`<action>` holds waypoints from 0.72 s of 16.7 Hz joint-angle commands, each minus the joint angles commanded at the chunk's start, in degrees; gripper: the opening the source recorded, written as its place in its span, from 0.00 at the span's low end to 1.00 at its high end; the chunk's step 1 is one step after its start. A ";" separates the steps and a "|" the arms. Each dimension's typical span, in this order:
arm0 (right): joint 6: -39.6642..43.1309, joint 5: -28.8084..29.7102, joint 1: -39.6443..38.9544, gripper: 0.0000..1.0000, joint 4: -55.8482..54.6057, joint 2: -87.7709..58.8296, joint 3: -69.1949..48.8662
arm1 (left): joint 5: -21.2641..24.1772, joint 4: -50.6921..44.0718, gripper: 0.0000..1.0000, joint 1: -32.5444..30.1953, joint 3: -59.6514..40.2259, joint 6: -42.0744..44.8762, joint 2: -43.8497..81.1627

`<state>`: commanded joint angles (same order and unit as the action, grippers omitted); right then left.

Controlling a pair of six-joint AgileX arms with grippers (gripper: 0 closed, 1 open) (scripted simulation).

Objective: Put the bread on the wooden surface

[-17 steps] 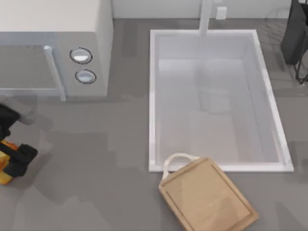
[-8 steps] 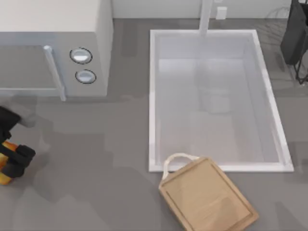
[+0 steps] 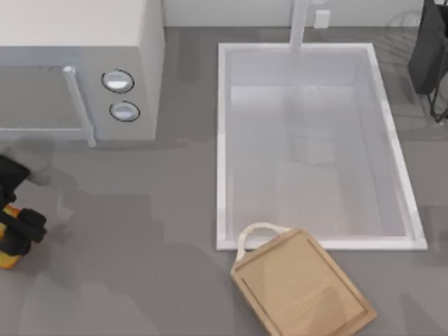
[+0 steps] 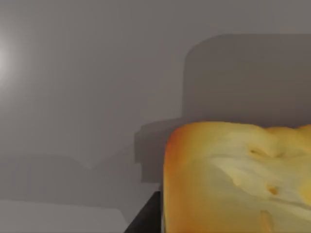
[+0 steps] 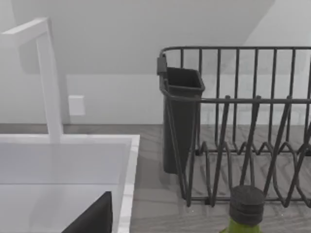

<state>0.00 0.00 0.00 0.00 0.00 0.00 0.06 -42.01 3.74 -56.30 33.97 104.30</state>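
The bread (image 3: 6, 260) is a golden-orange chunk at the far left edge of the grey counter, and it looms large in the left wrist view (image 4: 233, 179). My left gripper (image 3: 12, 234) sits over it, its black fingers (image 3: 28, 225) pressed against the bread's sides. The wooden surface (image 3: 301, 290) is a light tan cutting board with a white loop handle. It lies at the front, just below the sink, far to the right of the bread. A dark part of my right gripper (image 5: 92, 219) shows by the sink's back corner.
A white sink (image 3: 221, 140) with a faucet (image 3: 299, 21) takes up the middle. A microwave (image 3: 77, 63) stands at the back left. At the back right are a dark wire dish rack (image 5: 243, 121) with a utensil cup (image 5: 182, 116) and a green bottle (image 5: 245, 213).
The left gripper's fingers have drawn in slightly toward the left edge, tightening around the bread. The board and everything else have stayed put.
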 joint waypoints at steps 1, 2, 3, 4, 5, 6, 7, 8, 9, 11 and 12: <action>0.00 0.00 0.00 1.00 0.00 0.00 0.00 | 0.00 0.00 0.02 0.00 0.00 0.00 0.00; 0.00 0.00 0.00 1.00 0.00 0.00 0.00 | 0.00 0.00 0.00 0.00 0.00 0.00 0.00; 0.00 0.00 0.00 1.00 0.00 0.00 0.00 | 0.00 0.00 0.00 0.00 0.00 0.00 0.00; 0.00 0.00 0.00 1.00 0.00 0.00 0.00 | 0.00 0.00 0.00 0.00 0.00 0.00 0.00; 0.00 0.00 0.00 1.00 0.00 0.00 0.00 | 0.00 0.00 0.00 0.00 0.00 0.00 0.00; 0.00 0.00 0.00 1.00 0.00 0.00 0.00 | 0.00 0.00 0.00 0.00 0.00 0.00 0.00; 0.00 0.00 0.00 1.00 0.00 0.00 0.00 | 0.00 0.00 0.00 0.00 0.00 0.00 0.00; 0.00 0.00 0.00 1.00 0.00 0.00 0.00 | 0.00 0.00 0.00 0.00 0.00 0.00 0.00; 0.00 0.00 0.00 1.00 0.00 0.00 0.00 | 0.00 0.00 0.00 0.00 0.00 0.00 0.00; 0.00 0.00 0.00 1.00 0.00 0.00 0.00 | 0.04 -0.18 0.00 -0.09 -0.18 0.04 -0.17; 0.00 0.00 0.00 1.00 0.00 0.00 0.00 | 0.05 -0.94 0.00 -0.06 -0.80 0.03 -0.34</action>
<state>0.00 0.00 0.00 0.00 0.00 0.00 0.11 -42.96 3.68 -57.10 34.01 103.95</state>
